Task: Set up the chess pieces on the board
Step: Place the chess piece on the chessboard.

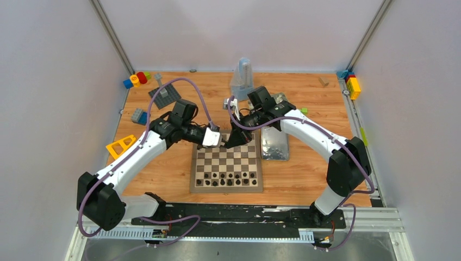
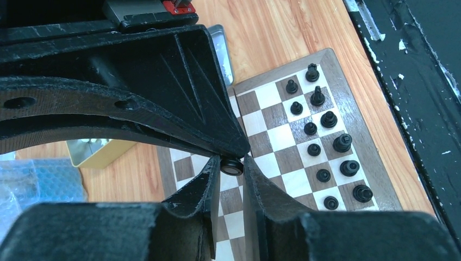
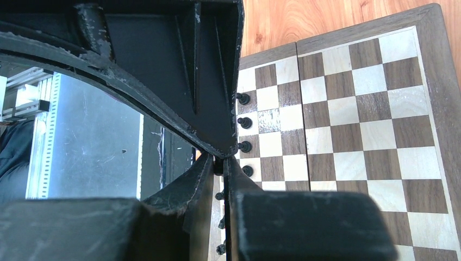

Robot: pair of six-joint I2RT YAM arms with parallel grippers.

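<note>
The left arm (image 1: 136,155) and the right arm (image 1: 318,128) reach in from either side and meet tip to tip above the far edge of the board (image 1: 225,159), which lies flat on the wooden surface (image 1: 304,174) in front of the arm bases.

In the left wrist view, the left jaws are closed in on a single black piece (image 2: 232,166). One of the fingertips (image 2: 213,176) is against each side of its round base. The piece hangs clear above the checkered squares at the far part of the board, not standing on any of them.

The right jaws are clenched almost completely, their fingertips (image 3: 205,175) leaving only a thin slit. Something small and dark sits in that slit, but I cannot tell whether it is the same piece or only shadow.

The other black pieces (image 1: 226,178) stand upright on the two ranks nearest the arm bases, set close together in two lines. The middle and far ranks show bare squares in the wrist views.

A shiny metal tin (image 1: 274,144) lies just beside the board's right edge. A grey studded plate (image 1: 164,96) lies well apart at the far left, with coloured toy blocks (image 1: 137,79) in the corner beyond it and a yellow triangular block (image 1: 120,145) near the left arm
</note>
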